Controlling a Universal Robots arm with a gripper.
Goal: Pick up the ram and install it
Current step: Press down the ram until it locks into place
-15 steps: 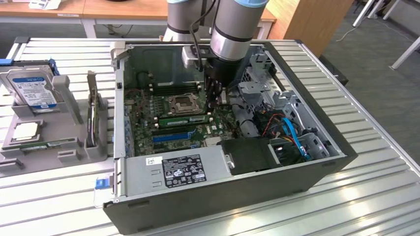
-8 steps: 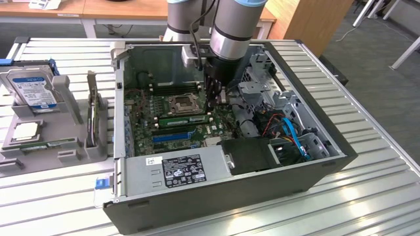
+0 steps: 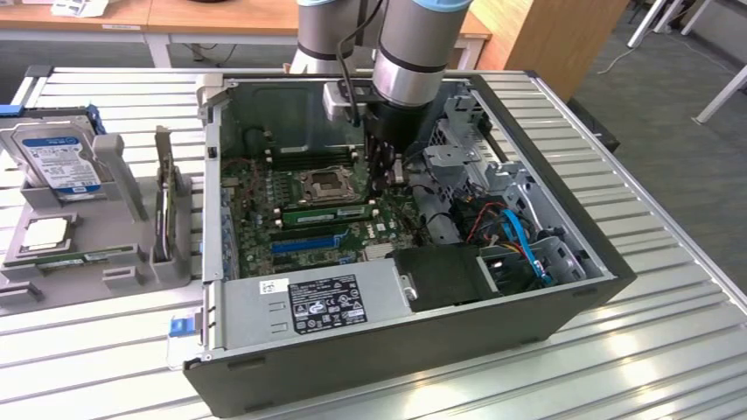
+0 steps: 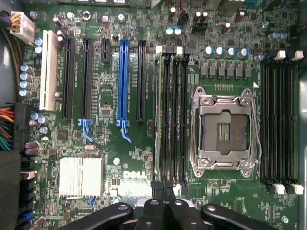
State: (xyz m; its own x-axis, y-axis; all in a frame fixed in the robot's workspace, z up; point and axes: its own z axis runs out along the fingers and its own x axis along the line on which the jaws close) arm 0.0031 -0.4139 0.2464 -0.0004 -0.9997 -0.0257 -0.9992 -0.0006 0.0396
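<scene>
Green ram [image 4: 157, 115] x2, closed gripper [image 4: 162, 188] x1.

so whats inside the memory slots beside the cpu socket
One ram stands in the slot farthest from the cpu socket; the other memory slots look empty. The shut claw covers one end of the slots, so the ram's seating there is hidden.

The open computer case [image 3: 408, 350] on the worktop [image 3: 666, 367] is viewed by the exterior camera from above, at an angle and from some way off. The processor socket [image 3: 324, 185] is seen inside it. The motherboard [image 4: 144, 158] around that socket is viewed by the wrist camera straight on, past the hand [image 4: 162, 188], from close by. The socket and the board around it are shared by both views.
</scene>
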